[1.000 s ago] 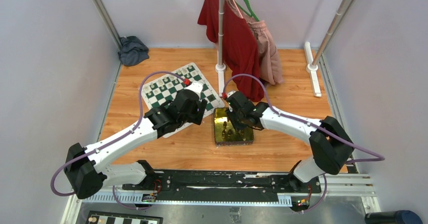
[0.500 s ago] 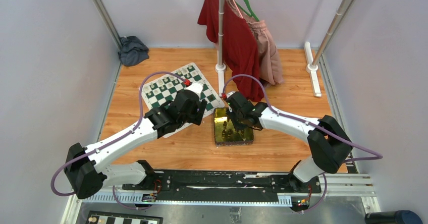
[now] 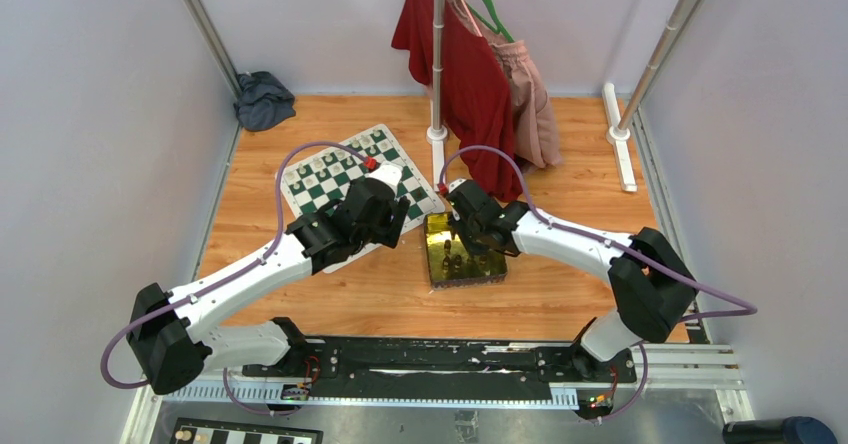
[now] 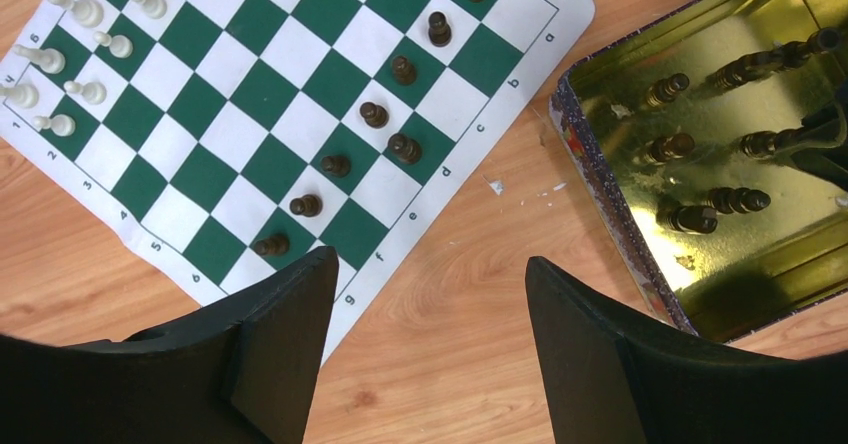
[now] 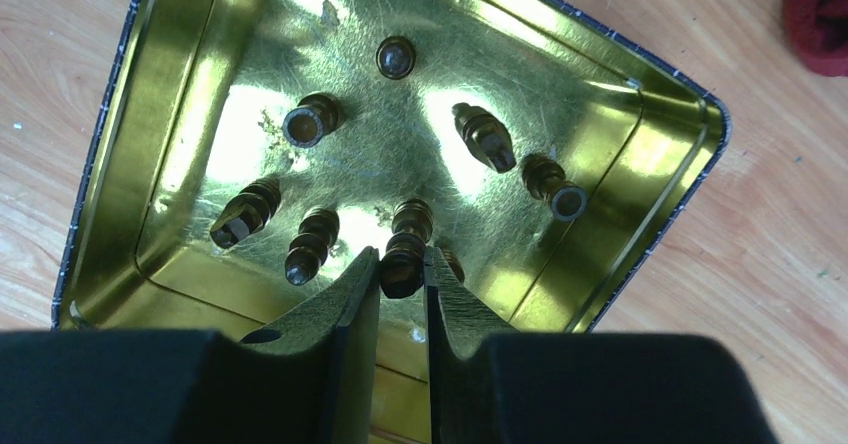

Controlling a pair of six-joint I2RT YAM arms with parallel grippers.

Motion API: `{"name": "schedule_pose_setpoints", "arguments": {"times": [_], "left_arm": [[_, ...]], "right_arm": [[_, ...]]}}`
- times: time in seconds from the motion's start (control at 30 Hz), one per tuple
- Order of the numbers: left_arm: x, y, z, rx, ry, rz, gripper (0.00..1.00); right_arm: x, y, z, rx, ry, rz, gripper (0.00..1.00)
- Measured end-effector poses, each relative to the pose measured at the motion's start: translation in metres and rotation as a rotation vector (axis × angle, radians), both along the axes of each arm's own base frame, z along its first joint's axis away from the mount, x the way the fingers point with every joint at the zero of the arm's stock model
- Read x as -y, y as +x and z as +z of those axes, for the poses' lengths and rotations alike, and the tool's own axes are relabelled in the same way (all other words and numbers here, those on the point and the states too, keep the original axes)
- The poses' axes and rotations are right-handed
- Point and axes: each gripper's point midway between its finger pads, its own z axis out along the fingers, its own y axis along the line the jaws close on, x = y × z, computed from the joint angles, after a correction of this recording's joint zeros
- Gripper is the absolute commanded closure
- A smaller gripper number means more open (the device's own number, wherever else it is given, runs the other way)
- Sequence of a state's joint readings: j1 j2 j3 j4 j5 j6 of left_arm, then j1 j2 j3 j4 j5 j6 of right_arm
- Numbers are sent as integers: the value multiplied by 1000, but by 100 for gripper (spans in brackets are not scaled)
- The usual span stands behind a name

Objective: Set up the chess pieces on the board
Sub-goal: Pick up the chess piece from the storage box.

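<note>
The green and white board (image 3: 330,179) lies left of centre; it also shows in the left wrist view (image 4: 250,94). Dark brown pieces (image 4: 372,115) stand in a diagonal row on it, cream-white pieces (image 4: 85,11) at its far left corner. More dark pieces (image 5: 310,121) stand in the gold tin (image 5: 130,114), which also shows in the top view (image 3: 490,276). My right gripper (image 5: 402,269) is shut on a dark brown piece (image 5: 405,254) inside the tin. My left gripper (image 4: 430,264) is open and empty above bare wood between board and tin.
A clothes stand (image 3: 437,134) with a red garment (image 3: 460,74) and a pink one rises just behind the tin. A dark cloth (image 3: 263,99) lies in the back left corner. A white rail foot (image 3: 620,134) stands at the right.
My right gripper has shifted slightly left and toward the back of the tin. The left arm has not moved.
</note>
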State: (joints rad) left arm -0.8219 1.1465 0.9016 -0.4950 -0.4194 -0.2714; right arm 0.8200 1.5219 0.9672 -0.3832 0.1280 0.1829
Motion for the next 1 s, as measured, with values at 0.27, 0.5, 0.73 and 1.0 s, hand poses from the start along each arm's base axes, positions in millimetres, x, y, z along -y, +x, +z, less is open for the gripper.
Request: {"name": "schedule_pose_setpoints", "arguments": {"times": [0.27, 0.5, 0.73, 1.0], "left_arm": [[-2, 1, 0, 5, 8, 11, 26], [-7, 0, 2, 9, 17, 27, 26], [-21, -4, 10, 24, 14, 78, 25], [-45, -16, 37, 80, -55, 167, 15]], "right_arm": [[3, 8, 6, 42, -34, 20, 99], [-1, 14, 17, 65, -35, 35, 100], [-15, 28, 46, 113, 5, 47, 100], [-39, 43, 79, 166, 61, 75, 100]]}}
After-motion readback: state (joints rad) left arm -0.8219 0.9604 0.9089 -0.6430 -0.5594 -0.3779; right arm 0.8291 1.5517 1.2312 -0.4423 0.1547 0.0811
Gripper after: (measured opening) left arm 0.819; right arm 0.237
